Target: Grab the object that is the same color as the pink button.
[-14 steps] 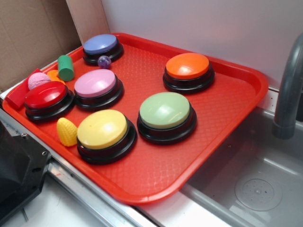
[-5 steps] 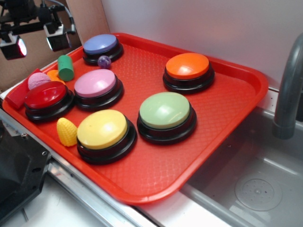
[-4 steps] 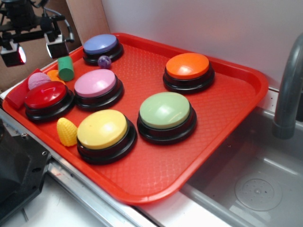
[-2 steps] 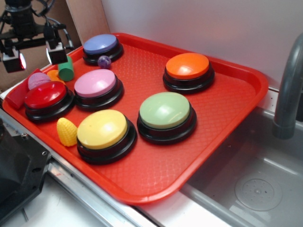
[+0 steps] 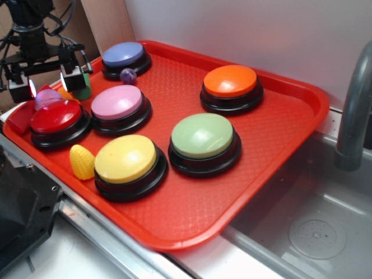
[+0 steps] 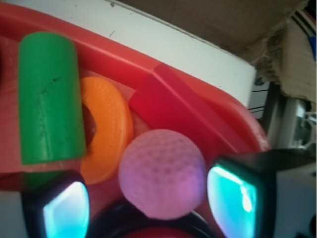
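A red tray [image 5: 279,157] holds coloured buttons; the pink button [image 5: 117,102] sits mid-left; at the tray's far-left corner the gripper [image 5: 45,86] hangs with fingers spread apart over the pink ball [image 6: 162,173]; best to descend straight, clearing the red button [image 5: 56,117] and orange ring [image 6: 106,129], then close.

1. Exterior view: no text, label, brand mark, number or sign is legible on any surface.
2. Wrist view: no readable lettering or numerals; no marking can be read on the cardboard [image 6: 297,54] at the 2 o'clock corner.
3. Button tops, including the pink button [image 5: 117,102]: plain, no printed characters visible.
4. Red tray [image 5: 290,116]: embossed texture only, no readable mark.
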You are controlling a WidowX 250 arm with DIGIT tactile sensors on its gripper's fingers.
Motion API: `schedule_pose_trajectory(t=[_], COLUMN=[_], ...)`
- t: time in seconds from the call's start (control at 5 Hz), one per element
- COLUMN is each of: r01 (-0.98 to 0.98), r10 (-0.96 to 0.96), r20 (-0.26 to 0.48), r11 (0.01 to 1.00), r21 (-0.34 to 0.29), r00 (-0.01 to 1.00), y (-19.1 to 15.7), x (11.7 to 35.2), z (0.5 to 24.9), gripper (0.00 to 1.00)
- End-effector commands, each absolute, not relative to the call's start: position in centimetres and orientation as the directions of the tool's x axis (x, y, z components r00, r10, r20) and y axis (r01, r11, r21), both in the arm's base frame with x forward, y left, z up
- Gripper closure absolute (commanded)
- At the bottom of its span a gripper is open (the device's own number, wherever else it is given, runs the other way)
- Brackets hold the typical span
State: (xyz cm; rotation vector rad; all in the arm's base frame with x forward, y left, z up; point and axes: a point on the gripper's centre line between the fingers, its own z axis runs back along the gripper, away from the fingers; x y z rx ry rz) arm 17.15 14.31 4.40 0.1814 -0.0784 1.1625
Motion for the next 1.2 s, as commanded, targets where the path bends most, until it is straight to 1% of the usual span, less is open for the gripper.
schedule_pose_trajectory(t=[0.0, 0.2, 0.4, 0.6, 0.8, 1.0], r01=[-0.925, -0.933, -0.936, -0.932, -0.903, -0.851], r10=[0.915, 0.921, 0.924, 0.919, 0.891, 0.84], r20=[0.138, 0.152, 0.157, 0.159, 0.145, 0.141], r11=[0.369, 0.343, 0.336, 0.35, 0.419, 0.518], r21=[0.091, 0.11, 0.106, 0.097, 0.098, 0.079], r00=[0.379, 0.357, 0.349, 0.362, 0.429, 0.524], y=[15.0, 15.3, 15.5, 15.6, 15.5, 14.7], x=[16.1, 15.9, 15.9, 15.9, 16.4, 17.6], z=[3.8, 3.9, 3.8, 4.1, 4.6, 6.8], gripper=[0.01, 0.94, 1.0, 1.0, 1.0, 1.0])
